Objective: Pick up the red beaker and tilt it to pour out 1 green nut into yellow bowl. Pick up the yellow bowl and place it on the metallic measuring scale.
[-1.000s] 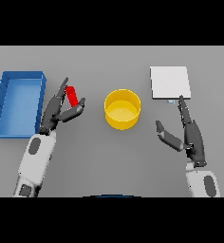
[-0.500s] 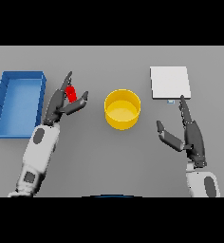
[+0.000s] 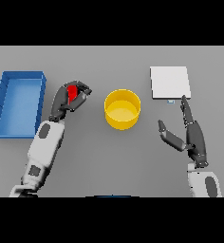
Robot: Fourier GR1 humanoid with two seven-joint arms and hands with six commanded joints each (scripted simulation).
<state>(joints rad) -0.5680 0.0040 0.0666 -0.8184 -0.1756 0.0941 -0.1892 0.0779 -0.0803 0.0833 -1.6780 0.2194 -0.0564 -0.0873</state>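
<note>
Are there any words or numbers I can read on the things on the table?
None: no word or number shows.
Red beaker, in the left hand: no label visible.
Yellow bowl: plain.
Metallic measuring scale: a tiny mark at its near edge, too small to read.
Blue tray: plain.

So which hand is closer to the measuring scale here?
Right. The right hand sits just below the measuring scale, fingertips almost at its edge; the left hand is far across, beyond the yellow bowl, clutching the red beaker.
</note>
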